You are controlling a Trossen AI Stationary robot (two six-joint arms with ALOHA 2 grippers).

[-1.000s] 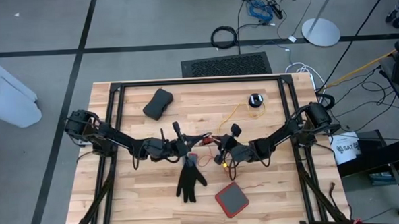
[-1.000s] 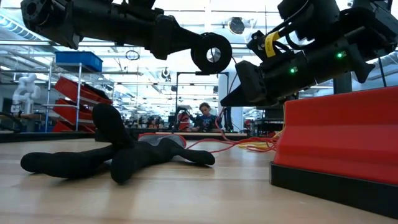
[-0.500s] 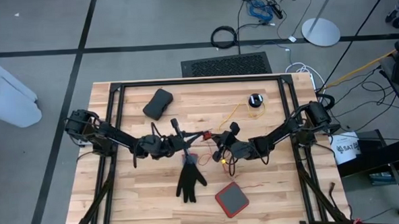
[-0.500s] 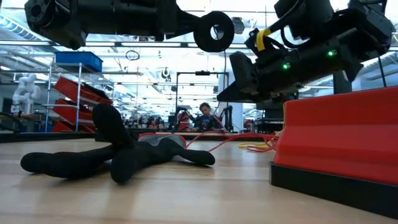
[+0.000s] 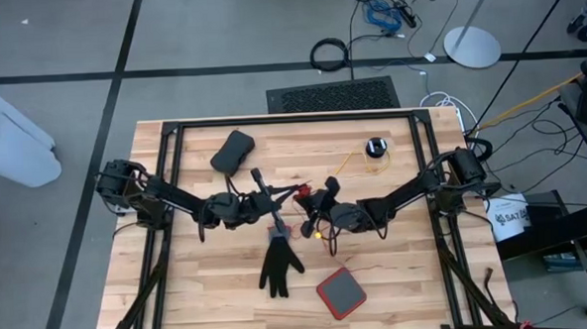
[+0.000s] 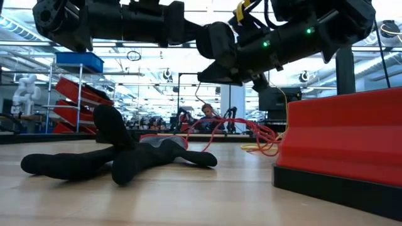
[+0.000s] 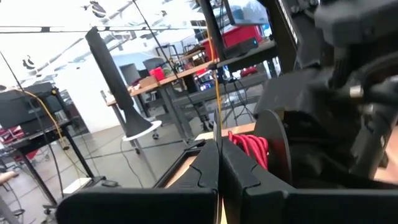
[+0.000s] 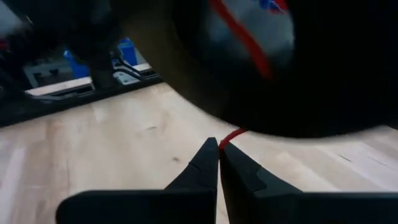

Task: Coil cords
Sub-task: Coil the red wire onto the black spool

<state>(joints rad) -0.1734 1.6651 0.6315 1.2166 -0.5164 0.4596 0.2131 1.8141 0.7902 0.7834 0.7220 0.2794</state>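
Since a second ago both arms have risen over the table's middle and the cord bundle has been lifted, so the coil looks to be getting gathered, not laid down yet.

High view: left gripper [image 5: 275,200] and right gripper [image 5: 315,205] nearly meet at centre. The yellow cord runs toward 1 o'clock to a black puck [image 5: 375,147]. A black glove [image 5: 278,262] lies at 6 o'clock, a red box [image 5: 341,292] at 5; nothing visible inside it.

Low view: red and yellow loops [image 6: 254,135] hang above the wood.

Left wrist view: fingers [image 7: 202,171] shut beside a spool of red cord.

Right wrist view: fingers [image 8: 208,163] closed on a red strand [image 8: 233,135].
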